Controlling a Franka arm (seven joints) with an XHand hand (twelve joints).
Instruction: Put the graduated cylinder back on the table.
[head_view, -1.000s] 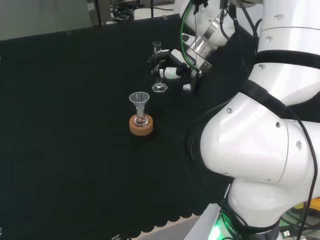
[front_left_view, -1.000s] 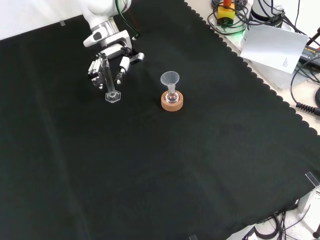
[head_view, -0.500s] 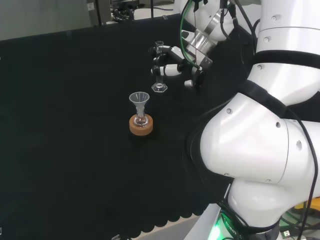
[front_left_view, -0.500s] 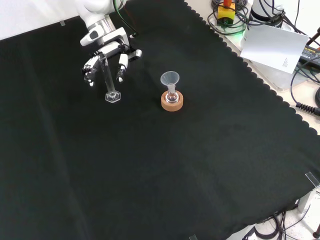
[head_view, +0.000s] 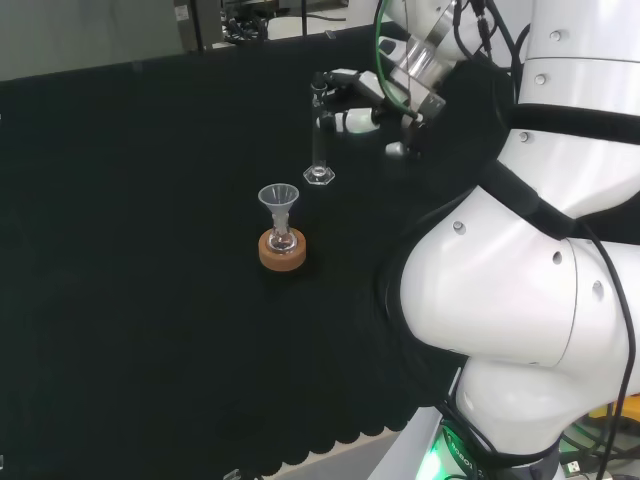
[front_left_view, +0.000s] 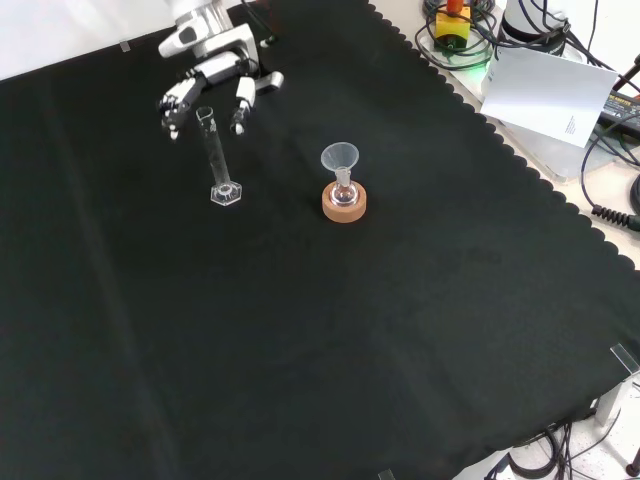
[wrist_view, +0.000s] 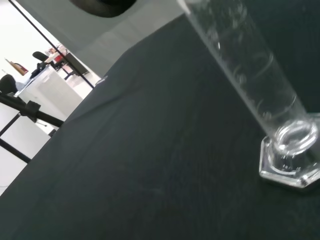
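Hand open, above cyl.

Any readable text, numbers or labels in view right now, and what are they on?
None can be read.
Graduated cylinder: scale marks on the glass, too faint to read any numbers.
White sheet of paper beside the cloth: a small line of print, too small to read.
Funnel, cork ring and hand: no visible text.

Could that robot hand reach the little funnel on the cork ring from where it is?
Probably yes. The robot hand is open but still around the top of the graduated cylinder, and only bare cloth lies between it and the funnel on its cork ring.
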